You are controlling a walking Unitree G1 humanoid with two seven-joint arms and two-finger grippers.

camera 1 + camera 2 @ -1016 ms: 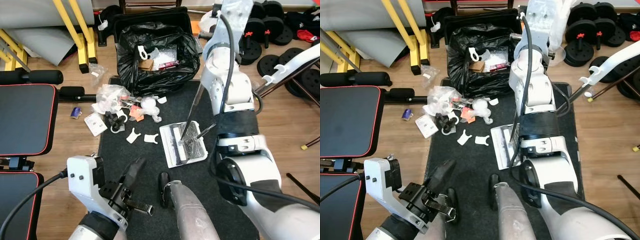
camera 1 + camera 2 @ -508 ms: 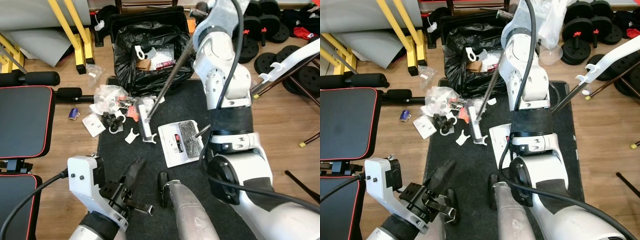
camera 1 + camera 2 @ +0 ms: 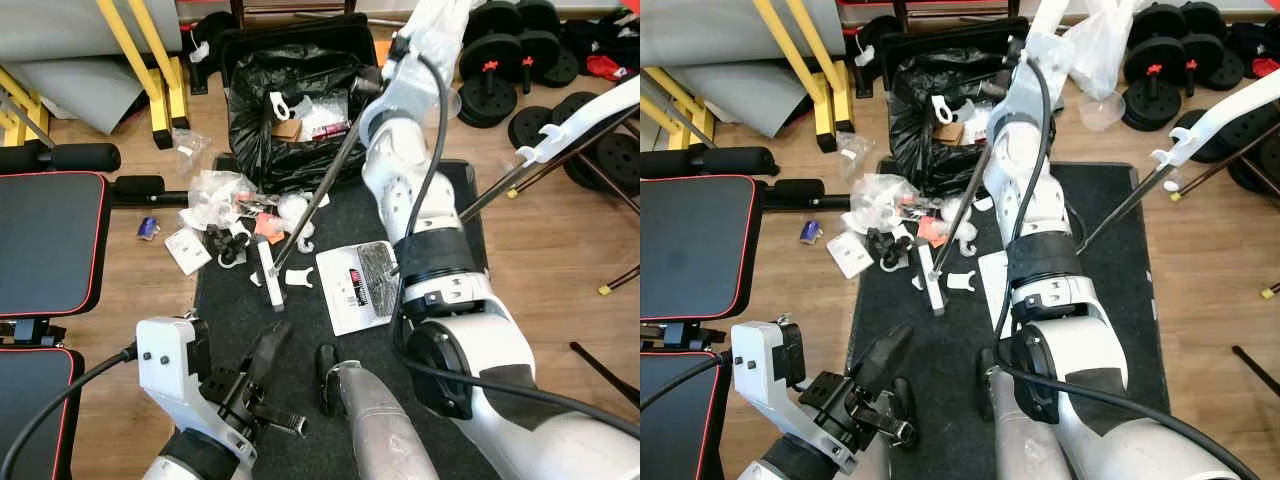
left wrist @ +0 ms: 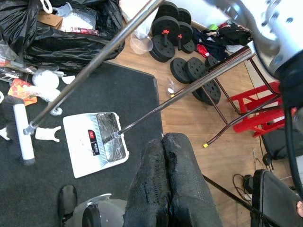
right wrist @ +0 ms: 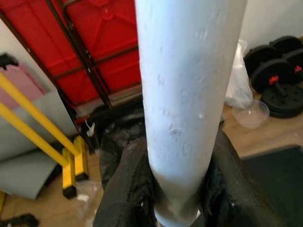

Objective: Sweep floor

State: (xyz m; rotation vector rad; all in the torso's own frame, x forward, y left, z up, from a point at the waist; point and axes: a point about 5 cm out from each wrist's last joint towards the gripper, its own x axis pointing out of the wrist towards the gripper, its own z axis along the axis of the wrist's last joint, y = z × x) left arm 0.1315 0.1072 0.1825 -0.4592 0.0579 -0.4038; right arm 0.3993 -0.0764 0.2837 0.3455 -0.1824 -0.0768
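Black matting (image 3: 300,340) carries the litter (image 3: 225,205) at ten o'clock and the dustpan (image 3: 357,286) at centre. Right gripper (image 5: 175,198) clenches the broom (image 3: 270,276) handle; left gripper (image 4: 165,189) is closed, empty. Mid-sweep: next, drag the scraps towards three o'clock into the pan

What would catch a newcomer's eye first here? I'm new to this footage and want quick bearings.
The right pincer, raised near the black rubbish bag, grips the white handle of a long metal-shafted broom whose head rests among scattered white plastic litter on the black floor mat. Beside it on the mat lies a white dustpan. The left pincer hangs low, fingers together.
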